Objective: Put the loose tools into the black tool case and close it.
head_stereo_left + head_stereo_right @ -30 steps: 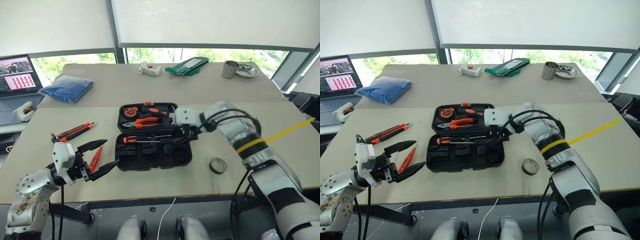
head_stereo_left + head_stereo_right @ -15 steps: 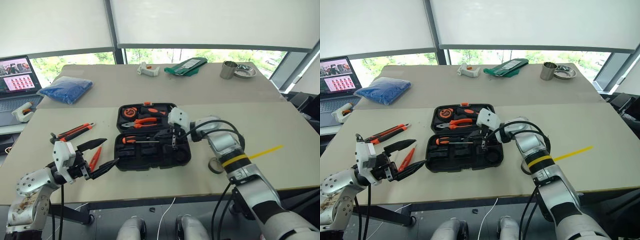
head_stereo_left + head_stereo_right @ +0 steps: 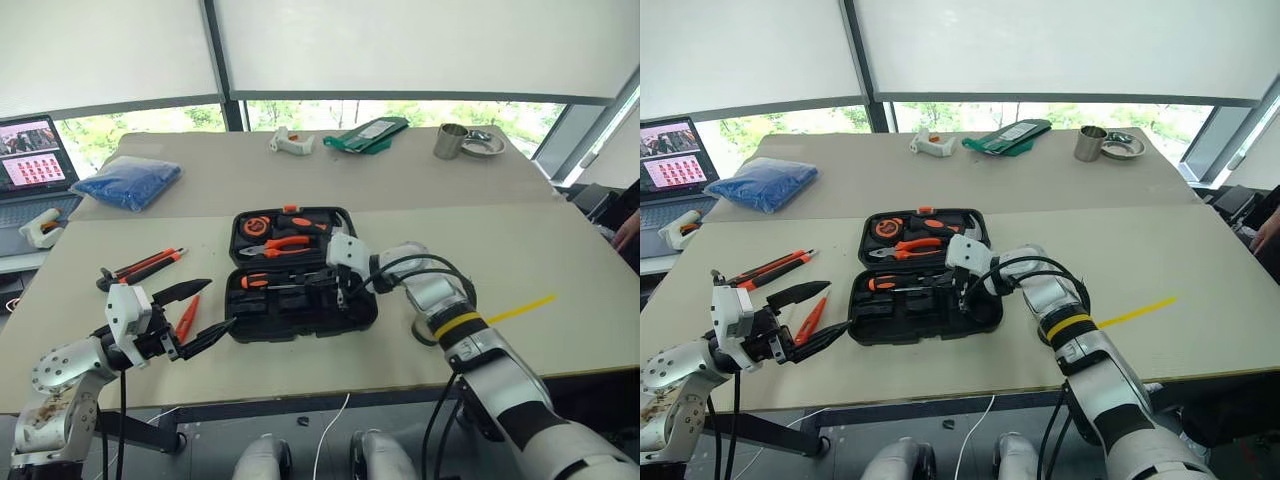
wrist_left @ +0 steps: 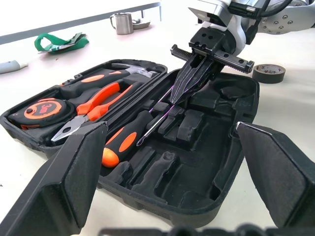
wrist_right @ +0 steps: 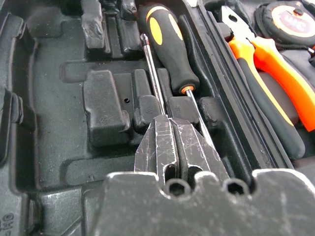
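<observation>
The black tool case (image 3: 365,318) lies open in the middle of the table. One orange-black screwdriver (image 5: 170,44) rests in its front half. A second thin shaft (image 5: 151,73) lies beside it. My right gripper (image 4: 178,97) is shut, its tips down on that shaft; I cannot tell whether it is pinched. My left gripper (image 3: 224,303) hangs open just left of the case, holding nothing. The utility knife (image 3: 145,265) and the small orange tester screwdriver (image 3: 187,318) lie on the table to the left. The dark tape roll (image 4: 268,73) sits right of the case.
Orange-handled pliers (image 3: 285,243), a tape measure (image 3: 260,224) and a hammer sit in the case's far half. A blue bag (image 3: 130,180) and a laptop (image 3: 35,160) are far left. A metal cup (image 3: 447,140) stands at the back right. A person's hand (image 3: 630,225) shows at the right edge.
My right gripper has shut and dropped down and left into the case's front half, onto the thin shaft. The left arm has stayed still. The camera view has shifted slightly.
</observation>
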You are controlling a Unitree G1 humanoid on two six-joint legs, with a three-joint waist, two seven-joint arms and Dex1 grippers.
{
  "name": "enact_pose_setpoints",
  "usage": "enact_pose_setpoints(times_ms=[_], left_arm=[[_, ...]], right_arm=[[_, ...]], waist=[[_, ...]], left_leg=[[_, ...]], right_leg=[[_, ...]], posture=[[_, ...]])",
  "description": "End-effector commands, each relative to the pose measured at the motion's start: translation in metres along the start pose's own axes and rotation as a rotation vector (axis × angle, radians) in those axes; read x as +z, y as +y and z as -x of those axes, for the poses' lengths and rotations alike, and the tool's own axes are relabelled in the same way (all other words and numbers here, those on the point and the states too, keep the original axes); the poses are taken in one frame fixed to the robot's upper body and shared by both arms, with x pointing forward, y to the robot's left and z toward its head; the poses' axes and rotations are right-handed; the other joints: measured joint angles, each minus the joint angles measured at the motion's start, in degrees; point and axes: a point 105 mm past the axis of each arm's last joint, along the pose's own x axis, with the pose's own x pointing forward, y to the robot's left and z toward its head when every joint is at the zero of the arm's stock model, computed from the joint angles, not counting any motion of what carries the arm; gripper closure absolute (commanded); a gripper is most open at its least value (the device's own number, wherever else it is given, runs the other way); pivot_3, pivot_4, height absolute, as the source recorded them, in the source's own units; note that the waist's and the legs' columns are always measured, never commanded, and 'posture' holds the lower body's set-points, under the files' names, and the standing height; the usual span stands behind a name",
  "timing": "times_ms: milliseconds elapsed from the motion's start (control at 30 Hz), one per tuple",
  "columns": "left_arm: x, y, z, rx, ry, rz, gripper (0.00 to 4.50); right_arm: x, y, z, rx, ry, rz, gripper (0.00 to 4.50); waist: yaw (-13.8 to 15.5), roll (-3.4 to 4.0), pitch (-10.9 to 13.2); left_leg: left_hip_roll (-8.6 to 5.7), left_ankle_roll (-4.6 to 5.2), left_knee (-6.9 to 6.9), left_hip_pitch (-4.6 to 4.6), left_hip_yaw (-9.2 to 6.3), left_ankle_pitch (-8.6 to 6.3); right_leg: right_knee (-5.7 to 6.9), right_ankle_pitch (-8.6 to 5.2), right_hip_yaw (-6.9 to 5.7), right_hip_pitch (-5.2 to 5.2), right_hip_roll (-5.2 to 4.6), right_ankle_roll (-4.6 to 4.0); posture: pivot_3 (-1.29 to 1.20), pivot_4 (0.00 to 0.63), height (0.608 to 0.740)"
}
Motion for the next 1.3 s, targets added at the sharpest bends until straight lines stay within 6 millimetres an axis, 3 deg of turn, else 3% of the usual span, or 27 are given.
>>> enact_pose_setpoints(times_ms=[33, 167, 333, 567, 733, 833, 1033, 1167, 1300], left_arm=[[0.002, 0.004, 0.01, 0.035, 0.019, -0.011, 0.0], [-0.004, 0.011, 0.031, 0.124, 0.034, 0.046, 0.0], [-0.018, 0.028, 0.085, 0.363, 0.085, 0.08, 0.0], [-0.036, 0.027, 0.164, 0.65, 0.237, 0.1, 0.0], [-0.046, 0.029, 0.197, 0.862, 0.348, 0.221, 0.0], [-0.038, 0.027, 0.181, 0.803, 0.337, 0.216, 0.0], [-0.015, 0.025, 0.12, 0.652, 0.307, 0.218, 0.0], [-0.017, 0.025, 0.07, 0.619, 0.328, 0.26, 0.0], [-0.03, 0.013, 0.038, 0.559, 0.413, 0.26, 0.0]], right_arm=[[-0.01, 0.001, 0.002, 0.0, 0.026, -0.062, 4.46], [0.037, -0.007, 0.029, -0.036, -0.227, -0.025, 4.46], [0.057, 0.015, 0.079, -0.035, -0.416, 0.021, 2.98], [0.03, 0.062, 0.14, -0.125, -0.563, 0.017, 0.6], [0.003, 0.077, 0.16, -0.166, -0.518, -0.046, 0.6], [0.002, 0.081, 0.163, -0.14, -0.516, -0.058, 0.03], [0.025, 0.07, 0.159, -0.12, -0.552, 0.031, 0.03], [0.045, 0.064, 0.153, -0.082, -0.594, 0.072, 0.03], [0.051, 0.063, 0.146, -0.047, -0.604, 0.086, 0.03]], waist=[[0.02, 0.0, -0.01], [0.22, 0.01, 0.01], [0.27, 0.0, 0.01], [0.49, -0.08, -0.02], [0.68, -0.1, 0.0], [0.75, -0.17, 0.04], [0.92, -0.18, 0.08], [1.24, -0.15, 0.1], [1.53, -0.24, 0.03]], left_leg=[[0.02, -0.02, 0.0, 0.03, 0.0, 0.0], [0.02, -0.05, -0.02, -0.09, -0.01, -0.01], [-0.01, 0.07, -0.11, -0.45, -0.02, -0.03], [-0.01, 0.1, -0.15, -0.44, -0.03, -0.53], [-0.04, -0.02, -0.11, -0.33, -0.01, -0.65], [0.0, -0.05, -0.11, -0.04, -0.03, -0.67], [0.11, -0.07, -0.12, -0.13, -0.05, -0.68], [0.06, -0.07, -0.12, -0.08, -0.02, -0.68], [-0.01, -0.2, -0.08, 0.02, 0.0, -0.58]], right_leg=[[0.0, 0.0, -0.01, -0.02, 0.0, 0.0], [-0.02, 0.0, -0.02, -0.13, -0.04, 0.0], [-0.15, 0.12, -0.04, -0.28, -0.09, 0.17], [-0.26, -0.3, -0.18, -0.21, -0.14, 0.38], [-0.24, -0.52, -0.22, -0.2, -0.33, 0.06], [-0.29, -0.53, -0.3, -0.19, -0.4, 0.05], [-0.49, -0.53, -0.4, -0.24, -0.39, 0.04], [-0.42, -0.53, -0.36, -0.21, -0.39, 0.04], [-0.15, -0.43, -0.28, -0.06, -0.36, -0.07]], posture=[[0.0, 0.15, 0.74], [0.0, 0.15, 0.74], [0.0, 0.15, 0.74], [0.0, 0.15, 0.74], [0.0, 0.15, 0.74], [0.0, 0.15, 0.74], [0.0, 0.15, 0.74], [0.0, 0.15, 0.74], [0.0, 0.15, 0.74]])
